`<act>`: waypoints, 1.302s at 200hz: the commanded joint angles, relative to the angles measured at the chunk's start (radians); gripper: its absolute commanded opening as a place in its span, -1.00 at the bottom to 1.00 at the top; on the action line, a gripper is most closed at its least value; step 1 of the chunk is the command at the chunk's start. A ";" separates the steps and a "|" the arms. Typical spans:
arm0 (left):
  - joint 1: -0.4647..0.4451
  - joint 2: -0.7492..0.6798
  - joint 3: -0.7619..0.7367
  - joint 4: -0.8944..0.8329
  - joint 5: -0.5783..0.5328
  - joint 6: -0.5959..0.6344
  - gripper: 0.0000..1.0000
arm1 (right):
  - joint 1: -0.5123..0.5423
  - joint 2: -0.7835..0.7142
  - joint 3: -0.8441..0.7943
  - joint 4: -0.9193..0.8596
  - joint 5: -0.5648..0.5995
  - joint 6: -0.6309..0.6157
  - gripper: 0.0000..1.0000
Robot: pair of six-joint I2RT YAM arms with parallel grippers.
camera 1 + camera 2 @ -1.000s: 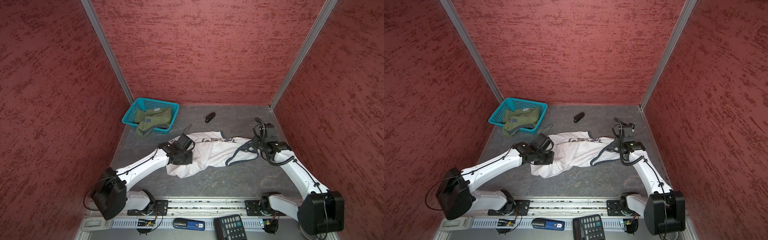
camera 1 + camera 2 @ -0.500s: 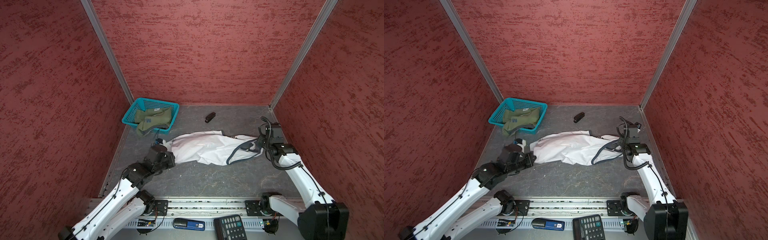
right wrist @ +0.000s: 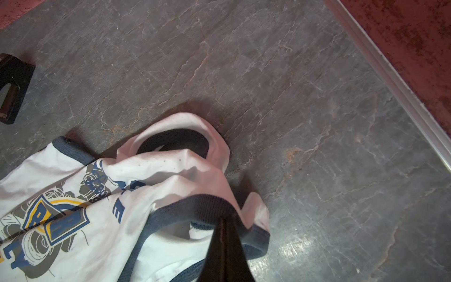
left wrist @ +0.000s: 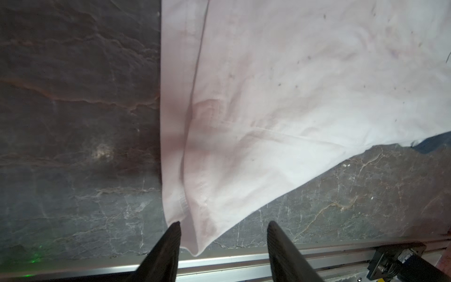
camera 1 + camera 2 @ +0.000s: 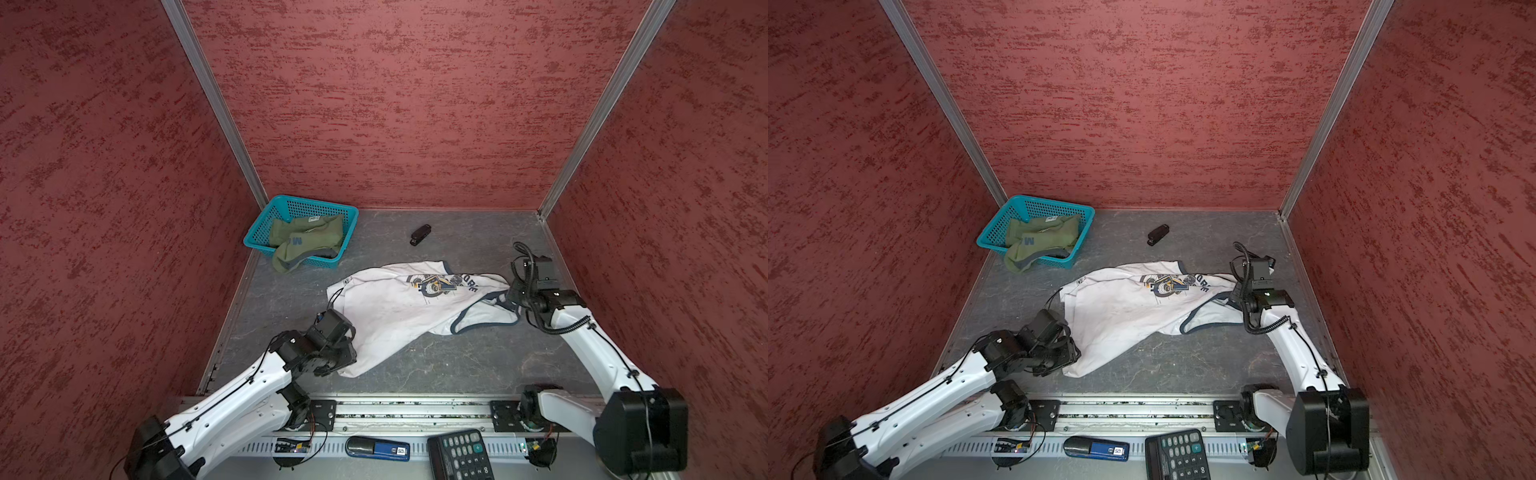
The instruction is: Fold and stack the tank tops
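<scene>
The white tank top (image 5: 399, 309) (image 5: 1125, 311) lies spread on the grey floor with its blue-and-yellow emblem (image 3: 56, 219) facing up. My left gripper (image 5: 338, 368) (image 4: 223, 224) stands open at the shirt's near corner. That corner lies loose between the fingers (image 4: 170, 241), touched by neither. My right gripper (image 5: 510, 291) (image 3: 223, 221) is shut on the dark trim of a shoulder strap at the shirt's right end. The olive green tank top (image 5: 305, 237) (image 5: 1040, 241) sits crumpled in the teal basket (image 5: 316, 206), one part hanging over its front rim.
A small black stapler-like object (image 5: 420, 235) (image 3: 11, 90) lies on the floor behind the white shirt. A metal rail (image 5: 415, 409) runs along the front edge, with a calculator (image 5: 459, 457) and a blue-and-black device (image 5: 378, 449) beyond it. Red walls close in three sides.
My left gripper came toward the front rail with the shirt's hem, then opened and let the cloth go. The shirt now lies spread out emblem up. My right gripper stays shut on the strap.
</scene>
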 commanded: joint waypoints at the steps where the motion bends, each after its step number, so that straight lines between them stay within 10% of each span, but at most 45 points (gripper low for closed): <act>1: 0.046 0.098 0.031 0.039 -0.043 0.065 0.16 | -0.006 -0.023 0.018 0.024 -0.028 0.019 -1.00; 130: 0.164 0.434 0.077 0.251 -0.031 0.200 -0.18 | -0.006 -0.023 -0.007 0.034 -0.035 0.006 -1.00; 260: 0.125 0.344 0.158 0.158 -0.095 0.211 -0.80 | -0.005 -0.010 0.002 0.040 -0.030 0.004 -1.00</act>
